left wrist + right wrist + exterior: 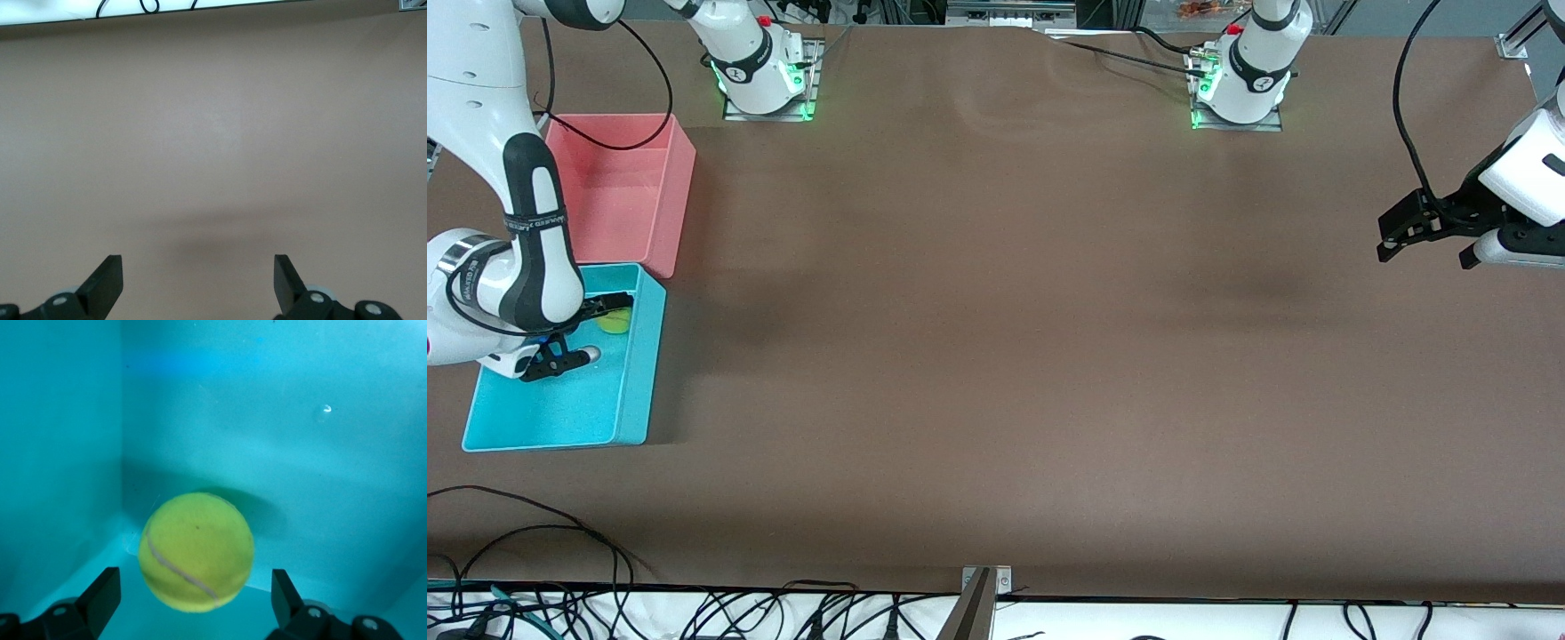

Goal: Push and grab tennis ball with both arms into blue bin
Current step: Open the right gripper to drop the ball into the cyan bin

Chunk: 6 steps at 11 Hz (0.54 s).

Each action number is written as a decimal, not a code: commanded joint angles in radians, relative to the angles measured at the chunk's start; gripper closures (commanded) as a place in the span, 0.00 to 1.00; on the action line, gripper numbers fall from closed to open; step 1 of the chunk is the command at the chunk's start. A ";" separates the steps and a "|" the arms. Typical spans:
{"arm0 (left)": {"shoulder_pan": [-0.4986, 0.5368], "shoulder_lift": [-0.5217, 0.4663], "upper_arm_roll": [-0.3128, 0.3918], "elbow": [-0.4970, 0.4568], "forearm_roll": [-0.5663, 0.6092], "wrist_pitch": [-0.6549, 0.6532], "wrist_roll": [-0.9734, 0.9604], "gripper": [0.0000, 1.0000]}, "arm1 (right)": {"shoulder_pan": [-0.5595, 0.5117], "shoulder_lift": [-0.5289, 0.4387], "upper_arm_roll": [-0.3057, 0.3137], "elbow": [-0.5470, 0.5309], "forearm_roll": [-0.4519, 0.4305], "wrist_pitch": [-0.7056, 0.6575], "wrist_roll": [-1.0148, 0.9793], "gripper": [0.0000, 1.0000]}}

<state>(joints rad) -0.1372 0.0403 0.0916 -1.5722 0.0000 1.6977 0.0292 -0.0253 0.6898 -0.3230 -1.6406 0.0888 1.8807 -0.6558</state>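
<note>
The right claw (193, 603) gapes wide inside the blue bin (636, 373), the tennis ball (196, 552) free between its fingers — light, fuzzy, springy, best pinched across its middle — while the left claw (198, 283) waits open, empty, over the bare surface (996, 356).

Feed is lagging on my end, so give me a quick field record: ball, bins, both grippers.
ball: ball inside the blue bin, between the right fingertips with a gap on each side
blue bin: at the right arm's end of the table, nearer the front camera than the pink bin
right gripper: right gripper open, inside the blue bin
left gripper: left gripper open, over bare table at the left arm's end, waiting
</note>
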 commanded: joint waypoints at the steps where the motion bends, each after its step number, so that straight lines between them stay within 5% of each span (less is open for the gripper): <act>1: -0.001 0.013 0.002 0.027 0.017 -0.021 0.014 0.00 | -0.007 -0.016 0.005 0.028 0.015 -0.053 -0.007 0.00; 6: 0.002 0.013 0.004 0.029 0.015 -0.021 0.014 0.00 | 0.001 -0.070 0.005 0.241 0.011 -0.299 0.085 0.00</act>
<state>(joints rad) -0.1356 0.0439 0.0922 -1.5722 0.0000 1.6977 0.0292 -0.0238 0.6722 -0.3230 -1.4793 0.0889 1.6797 -0.6256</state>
